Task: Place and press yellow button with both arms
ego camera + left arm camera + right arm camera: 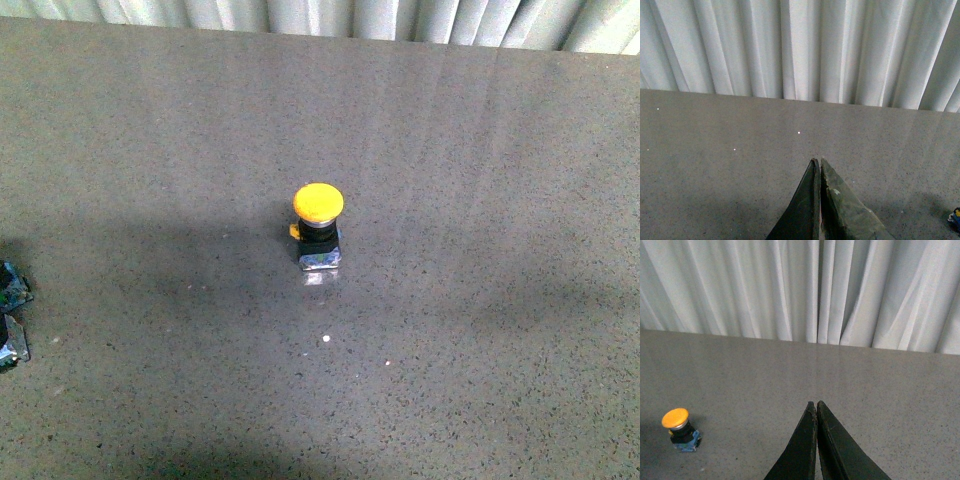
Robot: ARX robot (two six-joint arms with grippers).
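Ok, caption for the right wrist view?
Right gripper shut and empty above the table, yellow button upright off to one side, curtain behind.

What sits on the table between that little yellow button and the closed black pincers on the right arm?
Nothing: in the right wrist view, only bare grey table separates the yellow button from the shut right gripper.

Left gripper (817, 162) and right gripper (814, 404) jaws pressed together, empty.

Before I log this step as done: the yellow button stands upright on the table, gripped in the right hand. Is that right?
Not quite. The yellow button stands upright on the table, but nothing grips it. The right wrist view shows the right hand shut and empty, away from it.
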